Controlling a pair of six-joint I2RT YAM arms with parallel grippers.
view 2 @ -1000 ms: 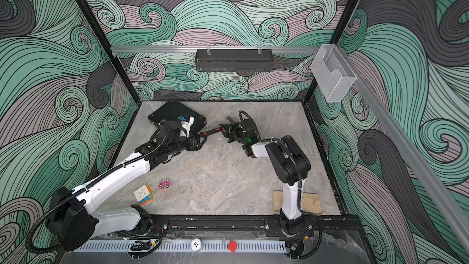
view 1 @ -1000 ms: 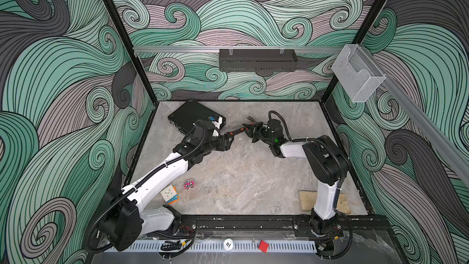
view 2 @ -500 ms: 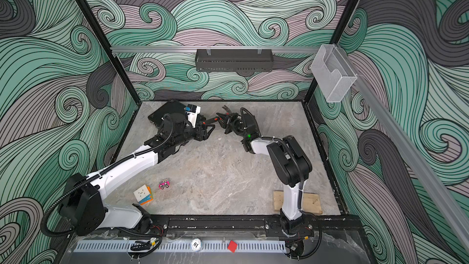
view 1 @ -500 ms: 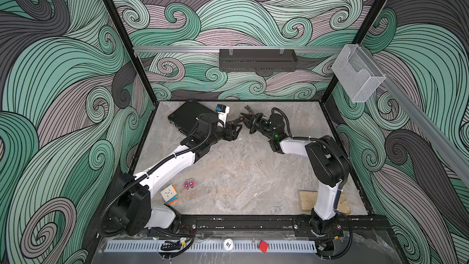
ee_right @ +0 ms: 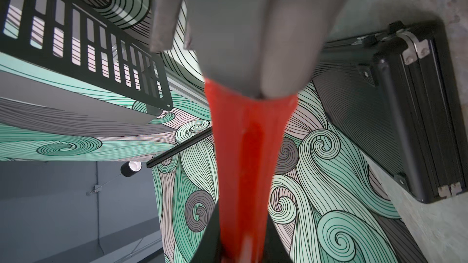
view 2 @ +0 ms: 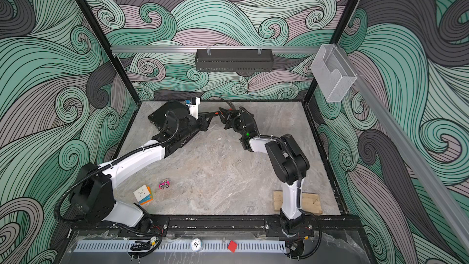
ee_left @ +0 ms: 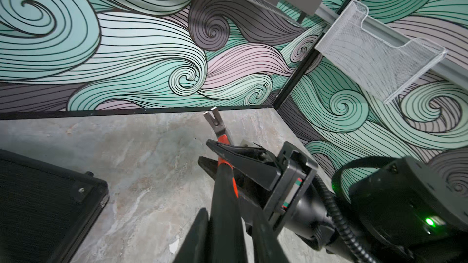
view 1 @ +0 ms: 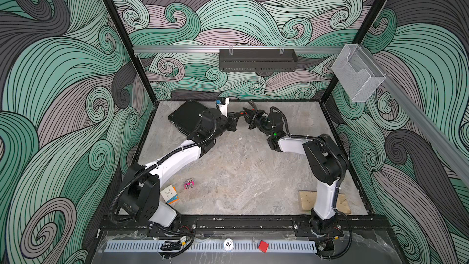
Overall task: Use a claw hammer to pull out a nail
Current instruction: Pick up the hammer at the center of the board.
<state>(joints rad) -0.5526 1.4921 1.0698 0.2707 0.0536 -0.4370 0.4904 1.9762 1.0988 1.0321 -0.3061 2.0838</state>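
I saw the claw hammer [ee_left: 224, 188] aloft over the rear worktop [ee_left: 141, 153], right end effector [ee_left: 205, 151] clamped on its neck, left end effector [ee_left: 225, 213] closed on its handle; a weak left grip risked the heavy head pivoting and dropping.

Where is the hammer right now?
In both top views the claw hammer is held up near the back wall's middle, just right of the black case, orange neck in the right gripper, black handle in the left gripper.
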